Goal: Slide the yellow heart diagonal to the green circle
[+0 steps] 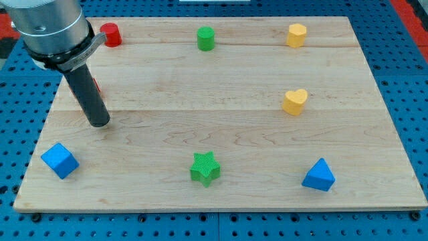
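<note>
my tip (pixel 99 123) is resting at table (pixel 221 187) left, well apart from yellow heart (pixel 295 102) and green circle (pixel 206 38). no jaws fitted; nothing is being held.

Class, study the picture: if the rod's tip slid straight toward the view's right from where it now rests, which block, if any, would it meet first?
Probably none. From my tip a level line to the right passes below the yellow heart and above the green star, so the way looks free, though depth is uncertain.
</note>
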Controlling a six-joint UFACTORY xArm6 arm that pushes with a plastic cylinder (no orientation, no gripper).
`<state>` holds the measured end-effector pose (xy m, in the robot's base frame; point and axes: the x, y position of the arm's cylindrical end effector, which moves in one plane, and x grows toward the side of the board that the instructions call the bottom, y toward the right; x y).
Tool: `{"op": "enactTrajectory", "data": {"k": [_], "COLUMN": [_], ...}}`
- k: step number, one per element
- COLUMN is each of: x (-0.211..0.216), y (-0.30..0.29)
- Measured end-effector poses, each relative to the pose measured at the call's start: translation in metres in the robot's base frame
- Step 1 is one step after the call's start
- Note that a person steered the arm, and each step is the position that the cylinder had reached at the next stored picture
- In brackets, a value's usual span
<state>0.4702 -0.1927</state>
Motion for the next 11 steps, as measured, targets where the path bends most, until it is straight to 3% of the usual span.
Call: {"op": "enactTrajectory", "data": {"k": [2,3,5,6,7,11], "x": [0.000,0.000,0.030,0.004,-0.040,-0.087], "y": [0.000,0.073,0.314,0.360,0.329,0.309]}}
